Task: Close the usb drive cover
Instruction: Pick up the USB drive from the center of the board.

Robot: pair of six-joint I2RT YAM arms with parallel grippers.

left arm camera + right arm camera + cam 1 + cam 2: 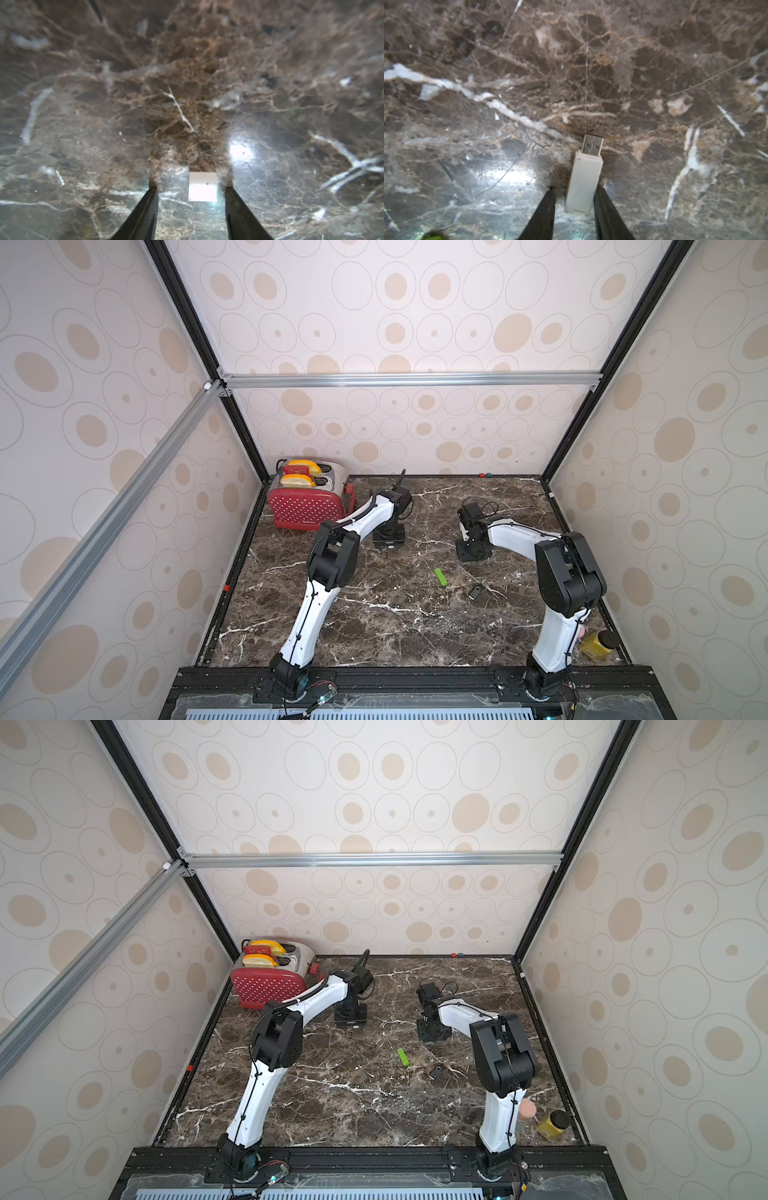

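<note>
In the right wrist view a white usb drive lies flat on the marble with its bare metal plug pointing away from my right gripper. The jaws straddle its rear end; one finger touches its side and the other stands a small gap off. In the left wrist view the small white cover lies on the marble between the spread jaws of my left gripper, touching neither finger. In both top views the two grippers point down at the tabletop and hide drive and cover.
A red toaster with bread stands at the back left corner. A green stick and a small black object lie near the middle of the marble table. A yellow jar lies at the front right.
</note>
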